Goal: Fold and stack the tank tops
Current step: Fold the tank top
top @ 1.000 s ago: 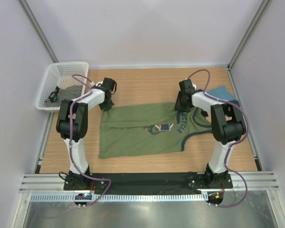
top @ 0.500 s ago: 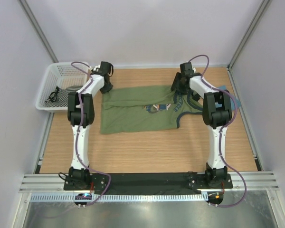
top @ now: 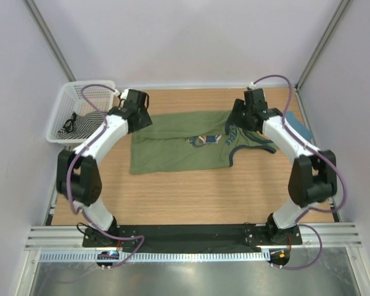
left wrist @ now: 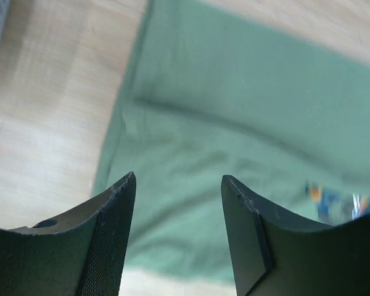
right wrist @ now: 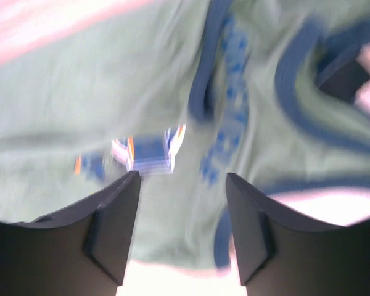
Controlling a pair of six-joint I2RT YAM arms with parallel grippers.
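Observation:
The olive-green tank top lies folded lengthwise at the far middle of the table, its blue-orange graphic partly showing and its navy-trimmed neck to the right. My left gripper hovers open over its left end; in the left wrist view the fingers stand apart with only green cloth below. My right gripper hovers open over the neck end, above the blurred cloth and graphic. The teal-blue tank top lies at the far right, partly behind the right arm.
A white basket holding a striped cloth stands off the table's far left corner. Bare wooden table stretches between the green top and the arm bases. Walls close in the left, right and back.
Both grippers drew the green top toward the far side of the table, then opened, let go of its far edge and lifted a little off it.

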